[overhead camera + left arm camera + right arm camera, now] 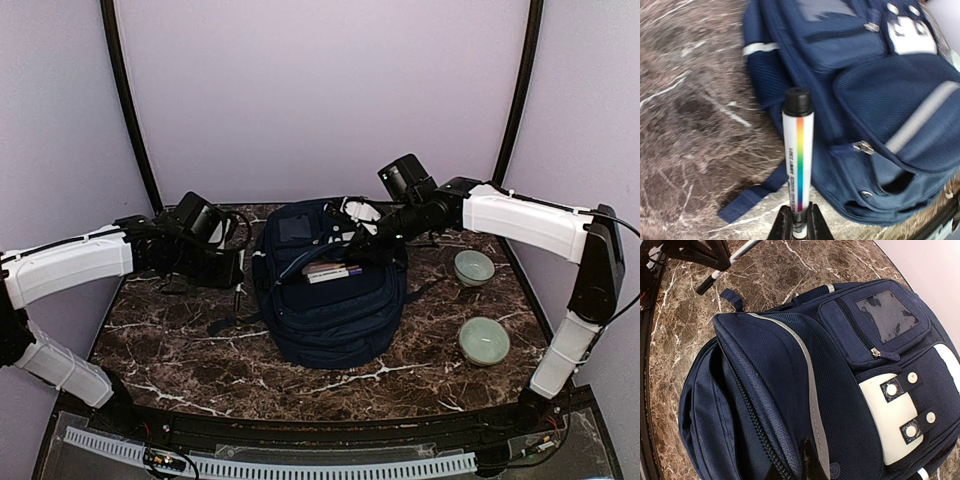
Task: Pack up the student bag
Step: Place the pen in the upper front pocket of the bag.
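The navy student bag [325, 300] lies in the middle of the table, its white buckle patch [890, 415] towards the back. My right gripper [800, 467] is shut on the edge of the bag's zippered front flap [790, 370] and holds it raised, so a compartment gapes. Pens [335, 272] show in that opening. My left gripper [800, 225] hovers left of the bag, shut on a white marker [798, 155] with a rainbow stripe and black cap. The marker points out from the jaws over the marble beside the bag [875, 100].
Two pale green bowls [474, 266] [484, 340] stand on the marble table [180, 340] right of the bag. A loose navy strap [752, 197] trails from the bag's left side. Purple walls close in the back and sides.
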`<state>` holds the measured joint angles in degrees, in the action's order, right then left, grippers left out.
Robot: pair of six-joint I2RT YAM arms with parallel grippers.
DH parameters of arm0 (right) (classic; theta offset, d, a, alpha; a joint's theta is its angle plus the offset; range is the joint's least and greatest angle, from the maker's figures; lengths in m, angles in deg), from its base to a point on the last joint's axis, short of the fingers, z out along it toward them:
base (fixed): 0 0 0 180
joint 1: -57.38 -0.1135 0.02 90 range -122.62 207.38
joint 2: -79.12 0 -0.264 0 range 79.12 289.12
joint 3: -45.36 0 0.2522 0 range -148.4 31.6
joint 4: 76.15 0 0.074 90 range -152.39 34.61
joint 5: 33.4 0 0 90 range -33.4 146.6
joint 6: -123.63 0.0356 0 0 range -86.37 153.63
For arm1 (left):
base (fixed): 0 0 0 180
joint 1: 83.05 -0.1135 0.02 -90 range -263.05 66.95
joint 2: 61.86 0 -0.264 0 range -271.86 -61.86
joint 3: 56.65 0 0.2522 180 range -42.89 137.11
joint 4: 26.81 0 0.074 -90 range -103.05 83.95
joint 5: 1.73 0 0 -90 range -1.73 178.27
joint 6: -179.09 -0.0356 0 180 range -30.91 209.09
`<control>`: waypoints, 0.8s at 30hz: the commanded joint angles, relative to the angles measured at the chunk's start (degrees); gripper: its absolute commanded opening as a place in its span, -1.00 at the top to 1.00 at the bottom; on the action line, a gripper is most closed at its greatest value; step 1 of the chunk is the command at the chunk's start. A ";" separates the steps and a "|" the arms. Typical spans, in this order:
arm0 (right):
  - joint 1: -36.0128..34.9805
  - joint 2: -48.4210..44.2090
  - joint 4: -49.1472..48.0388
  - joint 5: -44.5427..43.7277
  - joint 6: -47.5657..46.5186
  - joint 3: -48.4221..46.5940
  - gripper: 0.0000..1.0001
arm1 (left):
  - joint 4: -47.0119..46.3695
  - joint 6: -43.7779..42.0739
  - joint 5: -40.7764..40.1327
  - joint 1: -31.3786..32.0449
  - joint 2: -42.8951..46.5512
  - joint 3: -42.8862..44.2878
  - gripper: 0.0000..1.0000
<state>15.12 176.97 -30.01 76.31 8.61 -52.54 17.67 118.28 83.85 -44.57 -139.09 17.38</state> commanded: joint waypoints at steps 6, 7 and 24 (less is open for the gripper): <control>-0.19 0.35 -2.76 1.26 -0.11 -0.24 1.00 | -3.02 -16.74 7.45 8.24 -0.68 1.02 1.00; -0.19 0.29 -2.76 1.22 -0.10 -0.17 1.00 | -2.05 -18.27 7.50 9.64 -1.36 1.62 1.00; -0.19 -0.24 -2.72 1.45 0.06 -0.23 1.00 | 9.06 -40.38 -19.25 24.70 -17.41 20.92 1.00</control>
<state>15.12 177.05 -29.99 76.46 8.61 -52.54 23.90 84.69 72.81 -21.01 -153.32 34.21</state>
